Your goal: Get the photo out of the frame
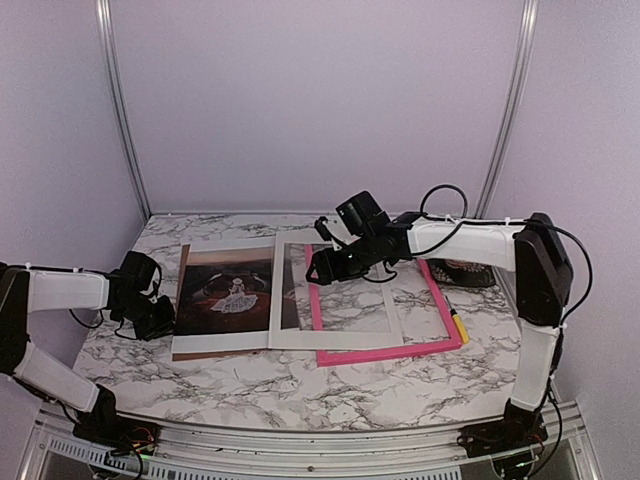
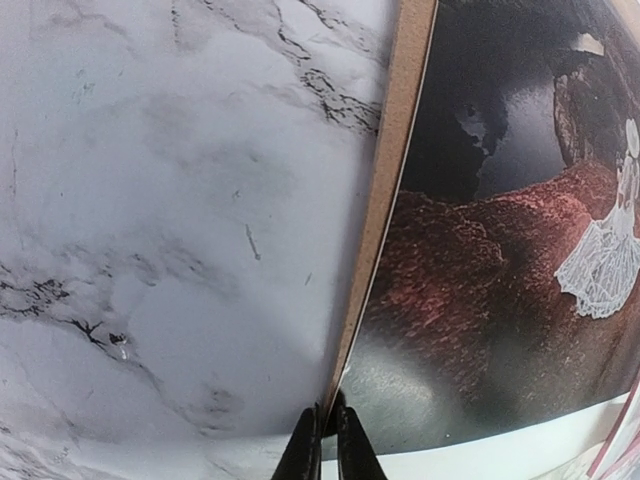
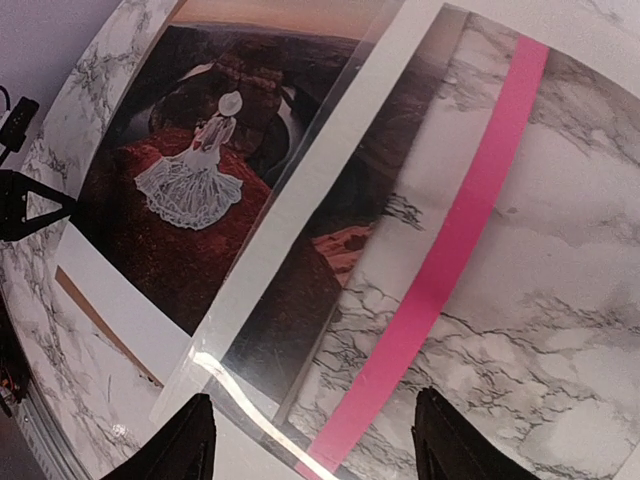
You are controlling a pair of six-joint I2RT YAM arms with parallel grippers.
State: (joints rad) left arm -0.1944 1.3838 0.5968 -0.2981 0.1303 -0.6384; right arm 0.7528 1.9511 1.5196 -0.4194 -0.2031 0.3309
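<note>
Photo (image 1: 225,290) out of frame (image 1: 390,353), lying flat, face up, on brown backing board (image 2: 383,170), left-centre of counter (image 1: 250,390)
White mat sheet (image 1: 340,339) overlaps photo's right edge and frame's left side
Frame flat on counter, right of photo; yellow pen (image 1: 458,326) just beside its right side
Left pincer (image 2: 326,445) closed at board's outer edge; can't tell if edge is pinched between fingers
Right pincer (image 3: 315,445) open wide, holding nothing, above mat and frame's left side

The photo (image 1: 225,290) is glossy paper, the backing board (image 2: 395,140) matt brown fibreboard, the table (image 1: 300,385) smooth marble-look.
</note>
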